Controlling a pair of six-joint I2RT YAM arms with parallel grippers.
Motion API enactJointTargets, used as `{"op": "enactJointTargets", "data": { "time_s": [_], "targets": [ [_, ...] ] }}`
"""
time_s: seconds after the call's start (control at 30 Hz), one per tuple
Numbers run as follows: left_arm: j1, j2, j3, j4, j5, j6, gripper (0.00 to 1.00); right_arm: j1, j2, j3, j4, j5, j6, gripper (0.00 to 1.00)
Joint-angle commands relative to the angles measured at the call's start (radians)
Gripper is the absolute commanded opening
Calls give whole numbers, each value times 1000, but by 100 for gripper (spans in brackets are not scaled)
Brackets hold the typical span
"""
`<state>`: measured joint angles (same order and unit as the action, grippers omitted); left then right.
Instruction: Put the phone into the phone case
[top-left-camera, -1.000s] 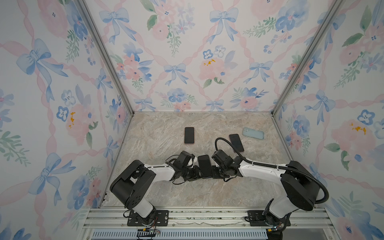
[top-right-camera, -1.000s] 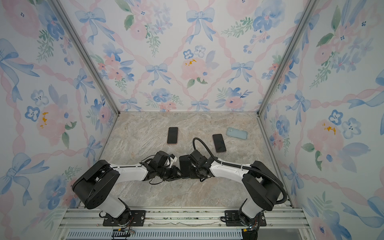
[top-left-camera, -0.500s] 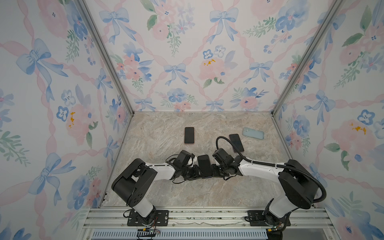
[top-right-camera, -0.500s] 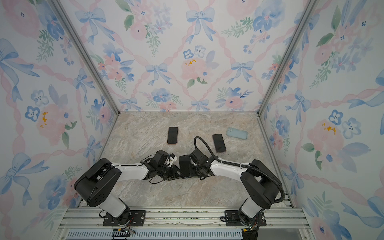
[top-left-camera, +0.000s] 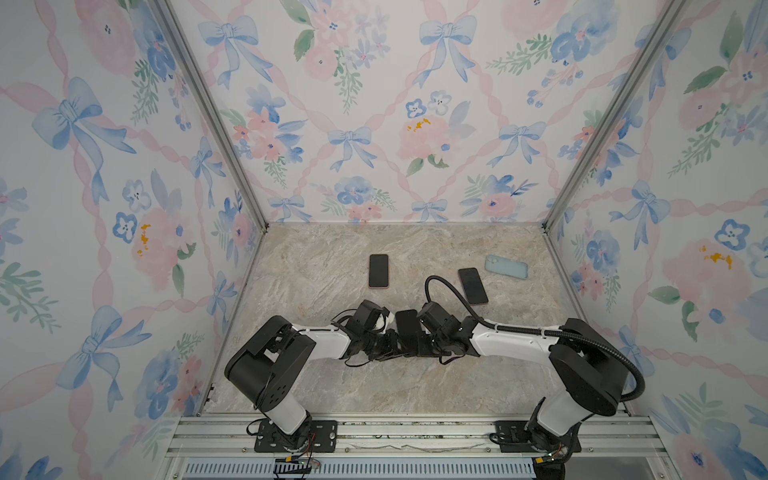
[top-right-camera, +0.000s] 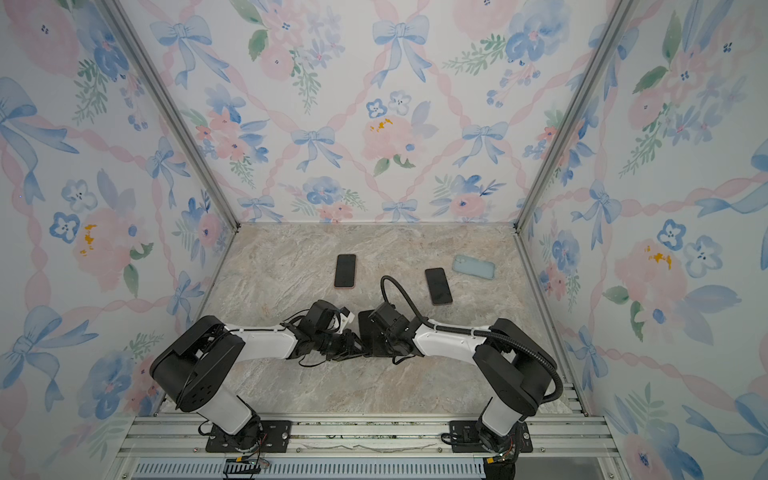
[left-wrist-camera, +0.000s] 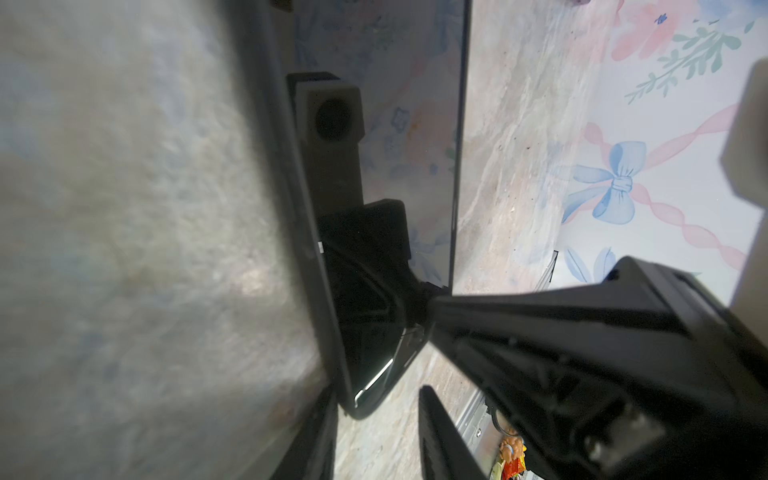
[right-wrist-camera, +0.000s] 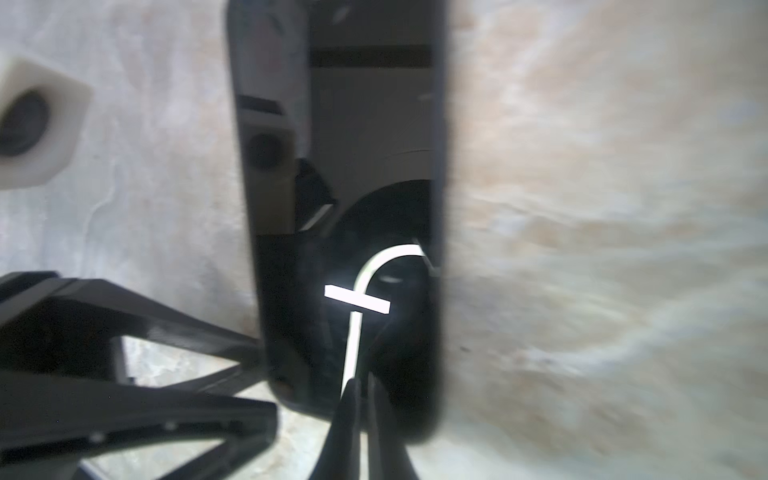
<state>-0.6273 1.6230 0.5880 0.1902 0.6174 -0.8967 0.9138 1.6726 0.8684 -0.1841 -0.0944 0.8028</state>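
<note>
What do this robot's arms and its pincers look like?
The left arm and right arm match: smooth white shells between bulky rounded black joints, on black base plates. A ribbed black hose loops off the right one; thin black wires and a white camera block sit at the left wrist. The left gripper and right gripper have slim, tapered black fingers.

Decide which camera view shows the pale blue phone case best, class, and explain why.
A top view: the pale blue phone case lies whole and unobstructed at the back right, and both top views show it alike. Neither wrist view shows it: each looks closely at a dark phone.
</note>
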Motion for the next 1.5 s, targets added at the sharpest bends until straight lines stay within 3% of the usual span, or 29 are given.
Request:
{"op": "enactJointTargets", "data": {
  "time_s": [0.0, 0.1, 0.33, 0.43, 0.67, 0.9, 1.03, 1.47],
  "targets": [
    [-18, 44, -13, 14, -21, 5, 35, 34, 97, -68, -65, -50, 10, 9],
    [-18, 38, -21, 14, -21, 4, 34, 33, 84, -31, -108, -45, -4, 9],
    [2, -29, -21, -119, -87, 47, 35, 0, -99, 109, -355, 94, -109, 16],
    [12, -26, -12, -138, -98, 54, 35, -25, -132, 107, -345, 112, -138, 24],
    [24, 27, 39, -164, -100, 72, 37, -95, -74, 86, -258, 40, -171, 33],
    [27, 61, 73, -169, -99, 81, 38, -108, 2, 68, -197, 1, -198, 37],
    [22, 86, 88, -170, -97, 85, 37, -108, 27, 51, -172, -9, -189, 36],
    [-14, 121, 137, -161, -96, 76, 32, -64, 56, 36, -165, 15, -126, 19]
  ]
}}
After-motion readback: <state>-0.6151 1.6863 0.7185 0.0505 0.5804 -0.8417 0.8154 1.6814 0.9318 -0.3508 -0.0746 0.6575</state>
